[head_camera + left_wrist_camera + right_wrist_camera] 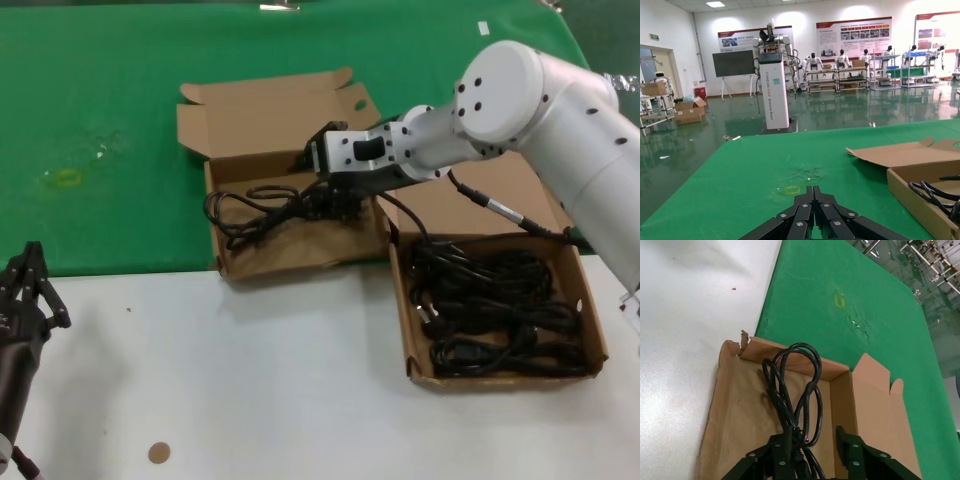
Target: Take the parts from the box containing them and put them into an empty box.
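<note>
right end effector (335,192) opening around a cord (790,395) low inside the left box (262,262); more cords (495,315) in right box (597,330). cord looks light, floppy, snag-prone; i'd grip mid-bundle. left end effector (25,290) parked at surface edge, fingers together.

I'm in a robotics exhibition hall: glossy green floor (700,145), wall posters (852,37), humanoid robots (814,62) on display racks, a two-armed robot on a white pillar, stacked cardboard boxes (687,111).
</note>
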Controlling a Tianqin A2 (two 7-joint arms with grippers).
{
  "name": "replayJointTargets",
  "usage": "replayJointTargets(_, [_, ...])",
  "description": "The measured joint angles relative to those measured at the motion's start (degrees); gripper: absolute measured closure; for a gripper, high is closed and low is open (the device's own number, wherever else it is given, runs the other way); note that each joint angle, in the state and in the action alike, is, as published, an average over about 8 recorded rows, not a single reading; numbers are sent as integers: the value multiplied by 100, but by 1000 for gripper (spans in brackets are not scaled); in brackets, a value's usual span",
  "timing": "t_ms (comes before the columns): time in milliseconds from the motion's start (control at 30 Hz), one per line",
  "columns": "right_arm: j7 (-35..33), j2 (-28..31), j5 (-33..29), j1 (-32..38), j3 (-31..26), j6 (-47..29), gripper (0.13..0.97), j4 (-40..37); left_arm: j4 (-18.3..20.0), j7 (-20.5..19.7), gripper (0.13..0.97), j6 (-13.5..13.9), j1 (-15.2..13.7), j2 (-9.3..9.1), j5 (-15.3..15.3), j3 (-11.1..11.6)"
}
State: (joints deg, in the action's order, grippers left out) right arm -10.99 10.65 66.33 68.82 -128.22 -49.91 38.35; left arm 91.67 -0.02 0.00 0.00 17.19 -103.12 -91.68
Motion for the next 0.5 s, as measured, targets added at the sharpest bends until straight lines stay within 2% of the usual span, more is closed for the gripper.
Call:
replayJointTargets(233, [45,123,24,-38,30,-50,708,234,0,0,945,0,0,0,0,0])
replayJointTargets(467, [340,430,11,-265,85,-168,548,1022,0,0,945,0,0,0,0,0])
replayJointTargets(500, [383,480,9,-306,98,-181,548,1151,0,0,945,0,0,0,0,0])
